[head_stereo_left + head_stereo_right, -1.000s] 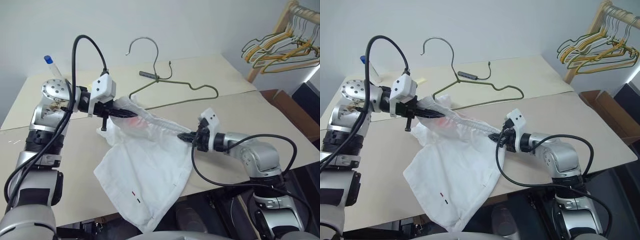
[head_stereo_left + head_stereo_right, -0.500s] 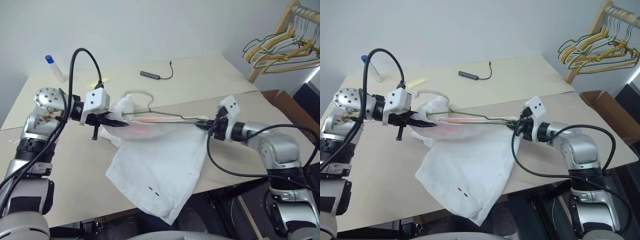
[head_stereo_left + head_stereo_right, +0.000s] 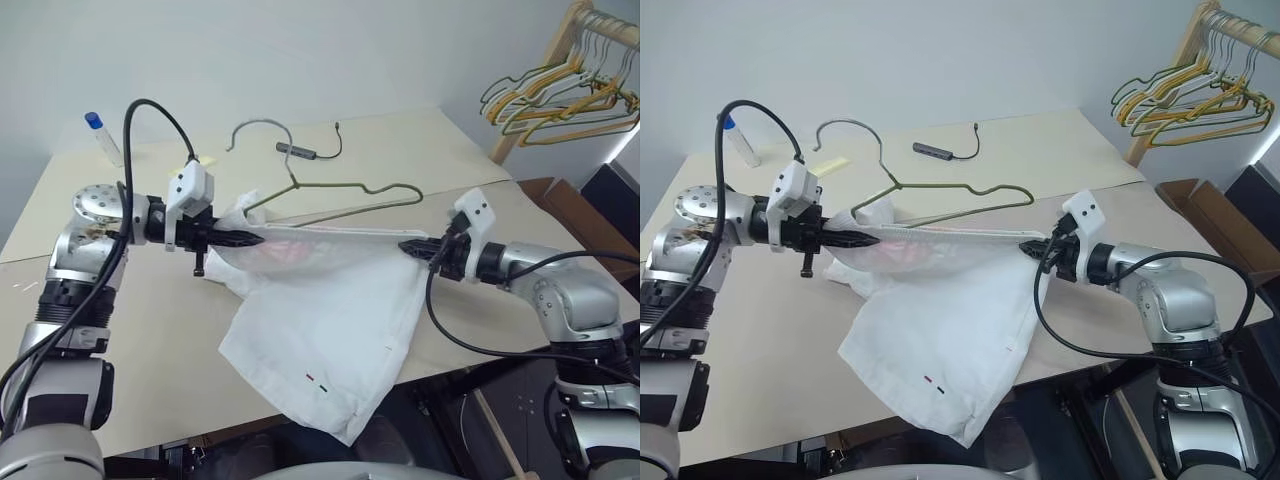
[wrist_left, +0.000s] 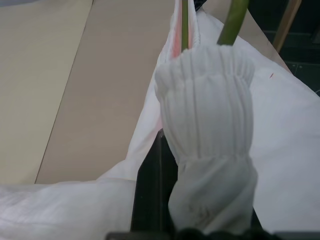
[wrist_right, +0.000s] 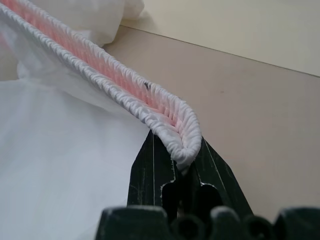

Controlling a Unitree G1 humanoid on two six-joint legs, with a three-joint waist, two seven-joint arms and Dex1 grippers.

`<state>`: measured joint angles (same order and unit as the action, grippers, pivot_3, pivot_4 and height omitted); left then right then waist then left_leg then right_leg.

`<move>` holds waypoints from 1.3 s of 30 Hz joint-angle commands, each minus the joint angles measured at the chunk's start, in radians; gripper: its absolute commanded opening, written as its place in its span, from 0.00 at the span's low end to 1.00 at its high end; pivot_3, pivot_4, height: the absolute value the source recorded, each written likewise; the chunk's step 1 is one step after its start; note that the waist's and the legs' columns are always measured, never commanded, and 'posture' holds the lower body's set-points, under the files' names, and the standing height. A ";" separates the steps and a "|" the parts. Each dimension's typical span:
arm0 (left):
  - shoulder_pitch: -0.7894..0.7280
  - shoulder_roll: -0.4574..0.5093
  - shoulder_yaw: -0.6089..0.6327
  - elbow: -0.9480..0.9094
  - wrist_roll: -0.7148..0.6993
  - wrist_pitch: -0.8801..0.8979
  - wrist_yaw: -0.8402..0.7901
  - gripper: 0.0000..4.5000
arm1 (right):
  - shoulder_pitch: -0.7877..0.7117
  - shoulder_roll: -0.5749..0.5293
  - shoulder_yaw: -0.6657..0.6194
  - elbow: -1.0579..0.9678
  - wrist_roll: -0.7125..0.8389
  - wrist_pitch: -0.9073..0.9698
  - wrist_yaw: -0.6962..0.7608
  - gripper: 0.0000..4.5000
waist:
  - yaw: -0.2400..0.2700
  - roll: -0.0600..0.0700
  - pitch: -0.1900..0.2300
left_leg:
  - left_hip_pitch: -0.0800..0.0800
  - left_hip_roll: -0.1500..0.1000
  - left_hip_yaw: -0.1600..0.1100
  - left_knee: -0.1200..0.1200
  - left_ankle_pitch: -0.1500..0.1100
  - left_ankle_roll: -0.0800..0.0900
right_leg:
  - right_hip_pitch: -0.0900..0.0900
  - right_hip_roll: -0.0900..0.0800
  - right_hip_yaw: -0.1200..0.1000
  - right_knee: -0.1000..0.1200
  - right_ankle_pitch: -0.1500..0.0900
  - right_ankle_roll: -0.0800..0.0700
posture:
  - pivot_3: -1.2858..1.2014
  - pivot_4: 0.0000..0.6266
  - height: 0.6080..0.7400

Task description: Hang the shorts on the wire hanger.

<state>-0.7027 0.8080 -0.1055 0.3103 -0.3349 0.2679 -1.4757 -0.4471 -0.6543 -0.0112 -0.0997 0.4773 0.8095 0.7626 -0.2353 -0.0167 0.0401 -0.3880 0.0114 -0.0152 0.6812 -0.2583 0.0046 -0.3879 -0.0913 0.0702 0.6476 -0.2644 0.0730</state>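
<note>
The white shorts (image 3: pixel 330 310) are stretched by the waistband (image 3: pixel 330 236) between both grippers, and the legs drape down onto the table and over its front edge. My left gripper (image 3: pixel 252 239) is shut on the gathered left end of the waistband (image 4: pixel 205 100). My right gripper (image 3: pixel 408 246) is shut on the right end (image 5: pixel 180 135), where the pink inner trim shows. The olive wire hanger (image 3: pixel 345 190) lies just behind the waistband with its hook (image 3: pixel 258 125) pointing away. Two of its wires (image 4: pixel 185 20) run into the waist opening by the left gripper. Its left corner is hidden by cloth.
A wooden rack with bunched yellow, green and white hangers (image 3: pixel 560 95) stands at the far right, above a cardboard box (image 3: pixel 580 215). On the beige table (image 3: pixel 150 330) lie a blue-capped tube (image 3: pixel 100 135), a dark adapter with cable (image 3: pixel 300 150) and a yellow slip (image 3: pixel 830 163).
My right gripper pulled to the right, drawing the slack waistband taut. The hanger, upright a second ago, dropped toward the waistband and now lies back with its hook away from me.
</note>
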 commanded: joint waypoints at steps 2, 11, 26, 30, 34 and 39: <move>0.001 0.075 0.023 0.023 0.052 -0.032 -0.005 0.00 | -0.001 -0.067 -0.082 0.027 -0.024 -0.012 -0.017 0.01 | 0.001 0.000 0.000 | 0.000 0.000 0.000 0.000 0.000 0.000 | 0.000 0.000 0.000 0.000 0.000 0.000 | 0.43 0.00 1.00; 0.003 0.085 -0.041 0.065 0.148 -0.089 0.028 0.00 | -0.004 -0.091 -0.102 0.024 -0.014 -0.019 -0.016 0.01 | 0.003 0.000 0.000 | 0.000 0.000 0.000 0.000 0.000 0.000 | 0.000 0.000 0.000 0.000 0.000 0.000 | 0.43 0.00 1.00; -0.002 0.090 -0.160 0.104 0.290 -0.127 0.083 0.00 | -0.014 -0.140 -0.079 -0.083 -0.003 -0.035 0.028 0.01 | 0.003 0.000 0.000 | 0.000 0.000 0.000 0.000 0.000 0.000 | 0.000 0.000 0.000 0.000 0.000 0.000 | 0.43 0.00 1.00; -0.025 0.055 -0.171 0.111 0.288 -0.134 0.088 0.00 | -0.037 -0.129 -0.035 -0.143 -0.008 -0.028 0.029 0.01 | 0.002 0.000 0.000 | 0.000 0.000 0.000 0.000 0.000 0.000 | 0.000 0.000 0.000 0.000 0.000 0.000 | 0.42 0.00 1.00; -0.070 0.001 -0.189 0.128 0.291 -0.131 0.092 0.00 | -0.067 -0.101 0.024 -0.241 -0.009 -0.026 0.021 0.07 | 0.002 0.000 0.000 | 0.000 0.000 0.000 0.000 0.000 0.000 | 0.000 0.000 0.000 0.000 0.000 0.000 | 0.42 0.00 1.00; -0.111 -0.042 -0.180 0.168 0.303 -0.135 0.096 0.00 | -0.072 -0.104 0.041 -0.285 -0.011 -0.020 0.027 0.41 | 0.002 0.000 0.000 | -0.001 0.000 0.000 0.000 0.000 0.000 | 0.000 0.000 0.000 -0.001 0.000 0.000 | 0.42 0.00 1.00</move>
<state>-0.7761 0.7700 -0.3007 0.4763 -0.0354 0.1368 -1.3852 -0.5060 -0.7443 0.0510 -0.3587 0.4728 0.7996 0.7939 -0.2335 -0.0167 0.0401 -0.3888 0.0111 -0.0151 0.6813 -0.2583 0.0046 -0.3881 -0.0912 0.0697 0.6470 -0.2646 0.0732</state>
